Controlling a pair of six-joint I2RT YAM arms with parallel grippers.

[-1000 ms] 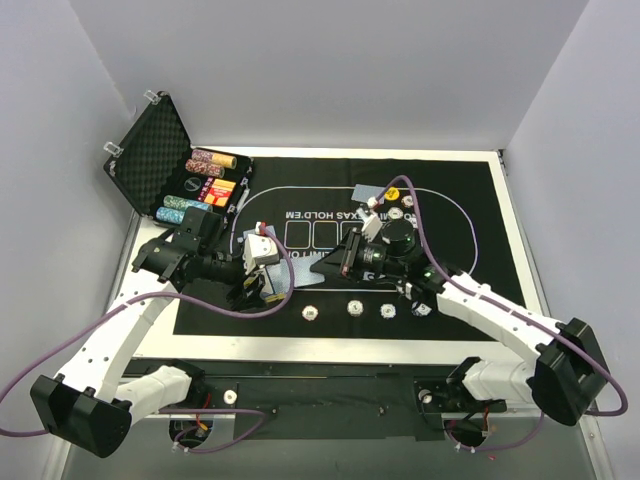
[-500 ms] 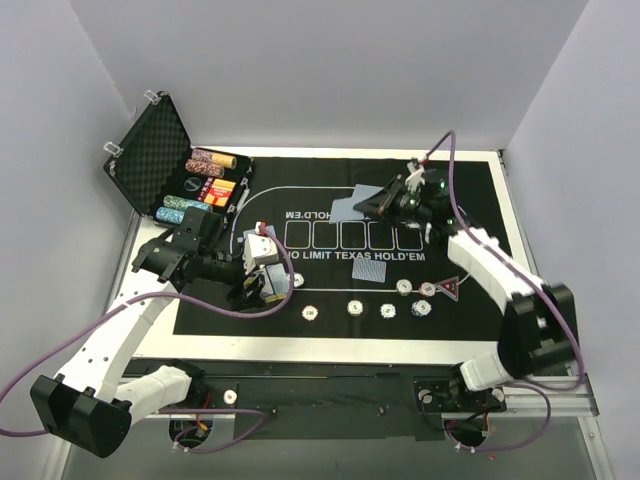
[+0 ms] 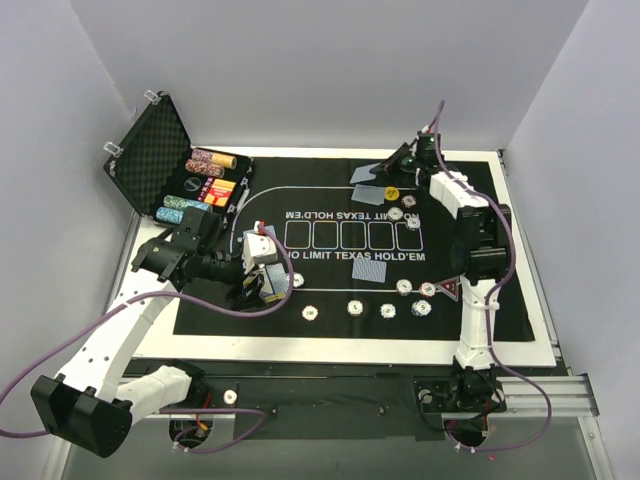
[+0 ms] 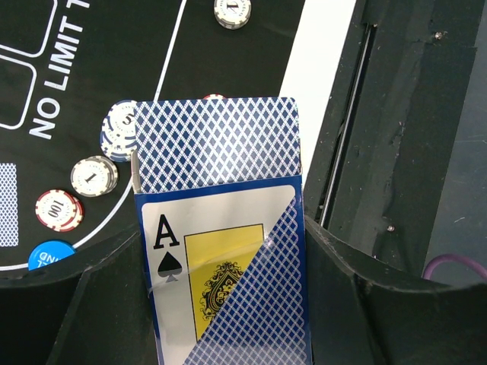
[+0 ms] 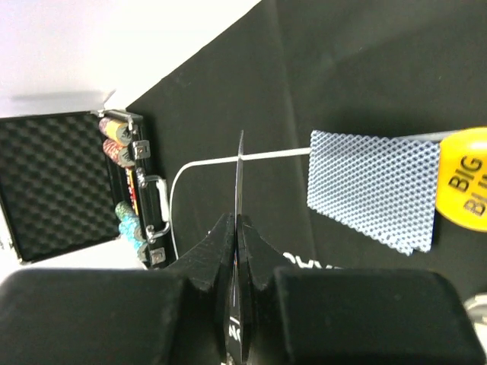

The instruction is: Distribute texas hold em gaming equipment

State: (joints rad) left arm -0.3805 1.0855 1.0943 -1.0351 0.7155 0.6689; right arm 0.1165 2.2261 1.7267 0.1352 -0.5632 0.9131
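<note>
The left pincer (image 4: 224,319) pinches blue-lattice-backed cards (image 4: 221,144) (ace of spades showing), the right pincer (image 5: 237,251) a single card (image 5: 240,171) edge-on.

Left tool (image 4: 221,304): open to the cards' width; right tool (image 5: 237,247): closed.

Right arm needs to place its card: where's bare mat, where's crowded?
Free: the five outlined boxes mid-mat; the far strip between the case and the face-down cards. Crowded: around the yellow button and chips beside it; the near chip row.
</note>
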